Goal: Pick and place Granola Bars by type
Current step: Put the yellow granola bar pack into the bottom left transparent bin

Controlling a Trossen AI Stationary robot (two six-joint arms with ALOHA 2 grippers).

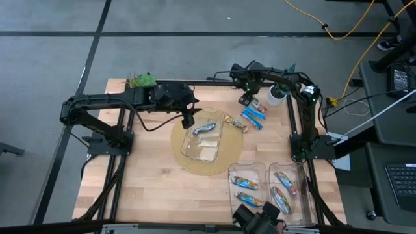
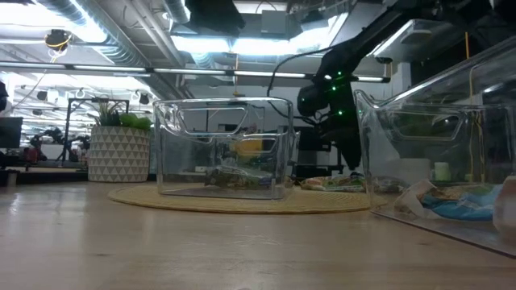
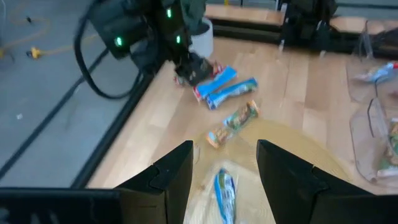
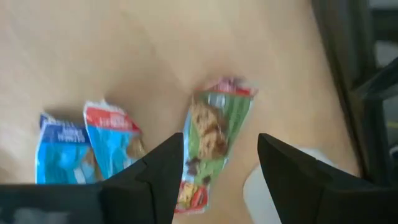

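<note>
Both jaws stand apart: right gripper point(image 4: 214, 162) over a green bar point(image 4: 211, 134), left gripper point(image 3: 224, 168) above the bin point(image 1: 203, 138).

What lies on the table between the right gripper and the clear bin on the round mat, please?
In the high view, two blue bars and a multicoloured bar lie between the right gripper and the clear bin.
</note>
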